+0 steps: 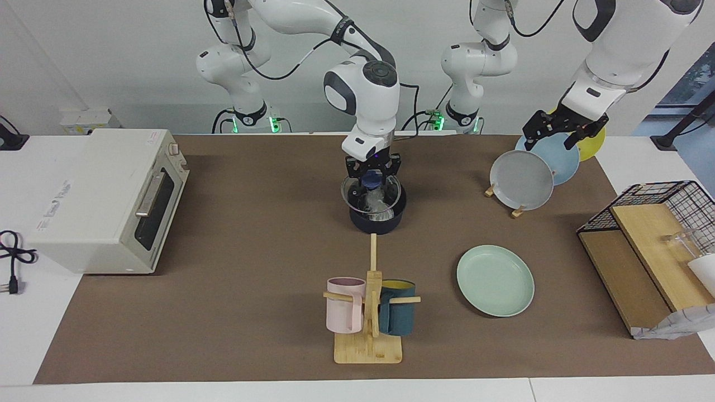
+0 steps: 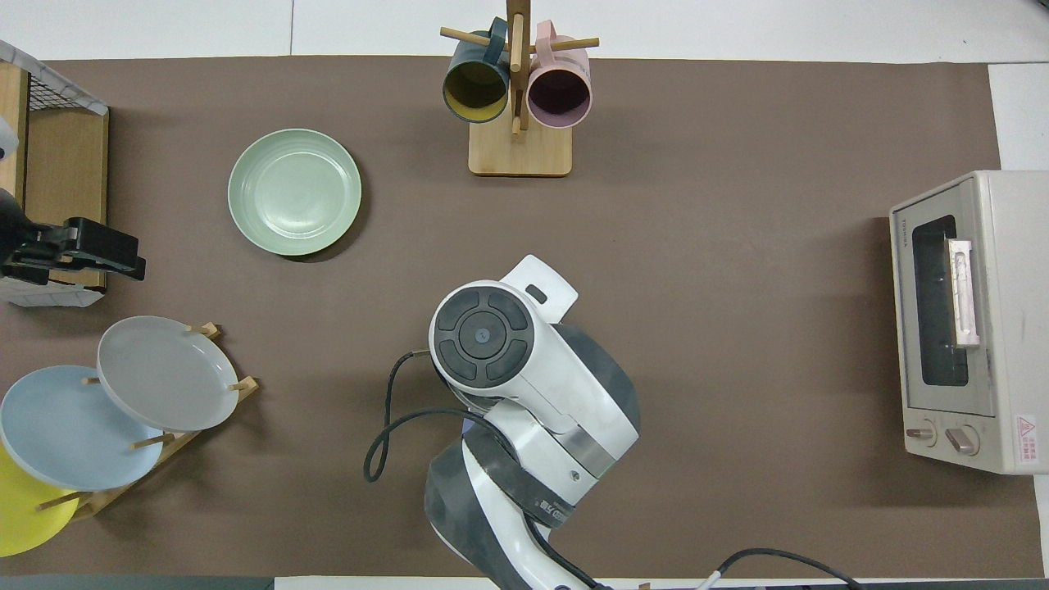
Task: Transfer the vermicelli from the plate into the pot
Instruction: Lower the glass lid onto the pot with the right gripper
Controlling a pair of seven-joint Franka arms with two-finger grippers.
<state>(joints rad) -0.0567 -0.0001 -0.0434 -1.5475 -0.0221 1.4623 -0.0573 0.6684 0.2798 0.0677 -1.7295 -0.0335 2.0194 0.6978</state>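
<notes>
One vermicelli (image 1: 375, 202) bundle in pot (image 1: 377, 220) – plate (image 1: 495, 280) bare; right hand (image 1: 372, 167) above, fingers apart

Table (image 1: 251, 312) under a brown mat. Landmark: mug rack (image 1: 368, 335). Pot (image 1: 377, 221) nearer the robots than it; plate (image 1: 495, 280) beside it toward the left arm's end; toaster oven (image 1: 106, 195) toward the right arm's end; plate rack (image 1: 516, 207) and wire shelf (image 1: 651, 262) near the left arm's end.

Glossy white arms (image 1: 368, 95) with dark grey joint caps, black cables, black tools.
</notes>
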